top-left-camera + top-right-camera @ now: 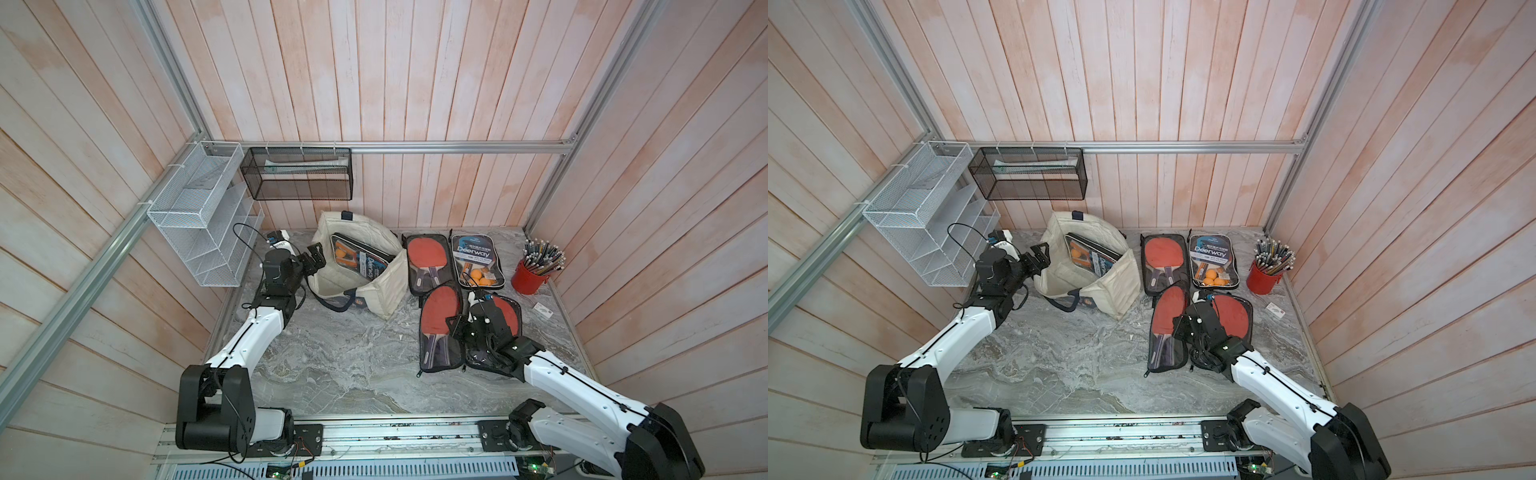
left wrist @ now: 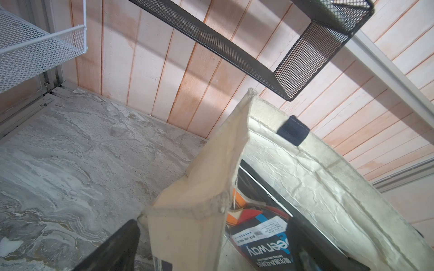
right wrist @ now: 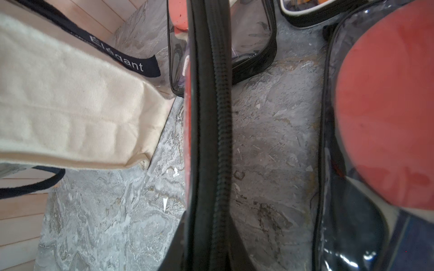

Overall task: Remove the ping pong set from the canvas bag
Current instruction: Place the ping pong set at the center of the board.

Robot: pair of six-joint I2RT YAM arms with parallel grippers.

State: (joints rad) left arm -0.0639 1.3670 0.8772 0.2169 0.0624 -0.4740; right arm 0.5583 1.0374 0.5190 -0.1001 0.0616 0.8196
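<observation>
Back-left of the desk (image 1: 332,365): canvas bag (image 1: 386,291) standing, mouth open upward, navy handle hanging down its front side. Ping pong set (image 1: 365,259) is inside it, tilted, "Deerway" label + orange balls visible thru the mouth. Not out yet.

L side: left gripper (image 1: 319,258) at the bag's left rim, jaws fully apart. Left wrist view shows one finger (image 2: 117,246) outside the cloth and the other inside next to the set, w/ the bag's side wall between them. Not pinching anything.

R side, toward the front-right of the desk: right gripper (image 1: 457,328) holding a closed clear paddle case, tilted, beside another closed case w/ a red paddle showing in each. Jaws nearly together, pinched on the case's black zipper rim (image 3: 218,117), which shows edge-on in the right wrist view.

Back-right: two more closed cases side by side, paddles showing in one, balls in the other, flat on the desk just beside the bag. Red pencil cup (image 1: 528,278) in the back-right corner. Small white card (image 1: 542,309) near the right edge.
</observation>
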